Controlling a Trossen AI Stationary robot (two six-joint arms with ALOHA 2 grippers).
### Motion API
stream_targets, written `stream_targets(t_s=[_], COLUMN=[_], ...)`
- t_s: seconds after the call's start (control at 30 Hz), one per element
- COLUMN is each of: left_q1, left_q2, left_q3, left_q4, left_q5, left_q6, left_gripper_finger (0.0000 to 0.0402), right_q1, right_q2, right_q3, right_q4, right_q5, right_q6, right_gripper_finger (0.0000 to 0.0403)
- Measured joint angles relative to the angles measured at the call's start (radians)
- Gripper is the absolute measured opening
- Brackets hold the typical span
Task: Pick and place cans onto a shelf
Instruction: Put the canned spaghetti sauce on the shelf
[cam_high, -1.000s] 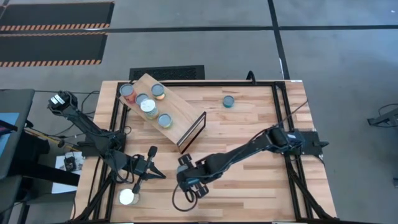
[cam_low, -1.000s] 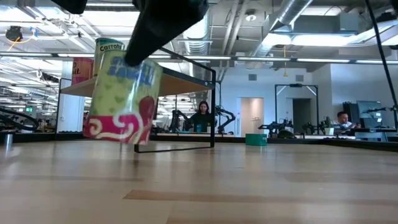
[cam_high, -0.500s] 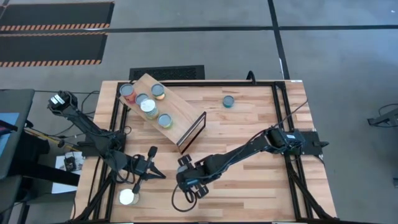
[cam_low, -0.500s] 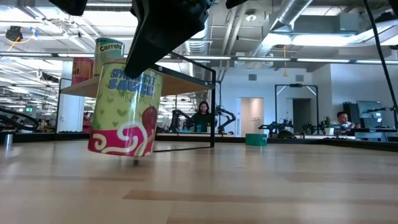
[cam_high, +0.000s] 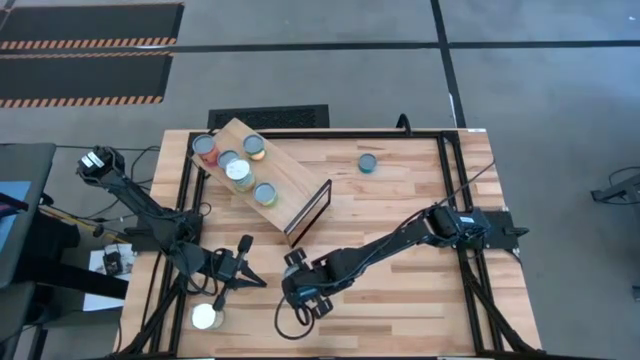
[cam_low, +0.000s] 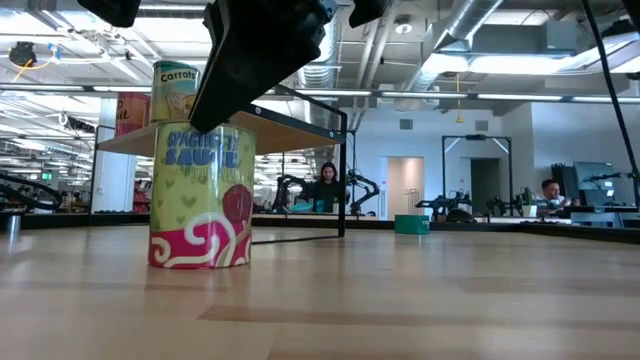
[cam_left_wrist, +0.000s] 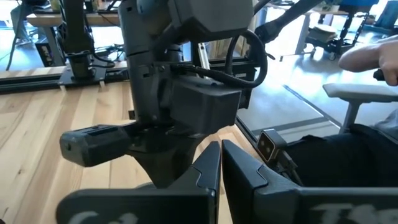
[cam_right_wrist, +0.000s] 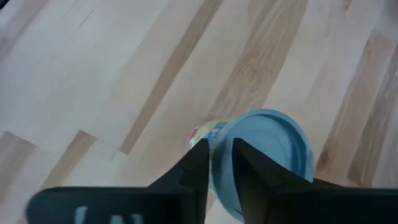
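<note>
A can (cam_low: 200, 195) with a green, yellow and pink label and a blue lid (cam_right_wrist: 267, 155) stands upright on the tabletop near the front. My right gripper (cam_right_wrist: 217, 149) is opening at its top and hides it in the high view (cam_high: 300, 292). My left gripper (cam_left_wrist: 221, 152) is shut and empty, waiting at the front left (cam_high: 245, 243). The shelf (cam_high: 270, 185), a light wood board with a dark end panel (cam_high: 310, 210), carries several cans (cam_high: 238, 171). One teal can (cam_high: 368, 162) stands at the far middle, and a white-lidded can (cam_high: 205, 317) at the front left. My right gripper is letting go of the can's top rim (cam_right_wrist: 217, 138) at one edge, with one finger outside the wall and the other on the lid. The fingers come from above, slanting down. The can stands upright with its bottom on the table.
In the low view the shelf board (cam_low: 290, 128) is raised behind the can, with a Carrots can (cam_low: 177, 78) on it. Bare wood lies at the table's right half (cam_high: 420, 290). People sit in the room beyond the table (cam_low: 325, 188).
My right gripper has gone down with the can. The can hung tilted and clear of the table, and now it stands upright with its bottom on the wood.
</note>
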Motion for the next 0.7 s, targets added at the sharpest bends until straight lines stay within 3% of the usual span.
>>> stream_targets(t_s=[0.23,0.37,0.53,0.7], left_q1=[0.000,0.000,0.000,0.000], left_q2=[0.000,0.000,0.000,0.000], left_q3=[0.000,0.000,0.000,0.000], left_q4=[-0.001,-0.003,-0.002,0.000], left_q5=[0.000,0.000,-0.006,-0.003], left_q6=[0.004,0.010,0.052,0.053], left_gripper_finger=[0.0004,0.0004,0.0004,0.0004], right_q1=[0.012,0.027,0.048,0.082], right_q2=[0.000,0.000,0.000,-0.005], right_q3=[0.026,0.088,0.198,0.307], right_q4=[-0.020,-0.057,-0.156,-0.357], right_q5=[0.050,0.050,0.060,0.060], right_q6=[-0.019,-0.048,-0.088,-0.055], right_gripper_finger=[0.0163,0.0180,0.0168,0.0115])
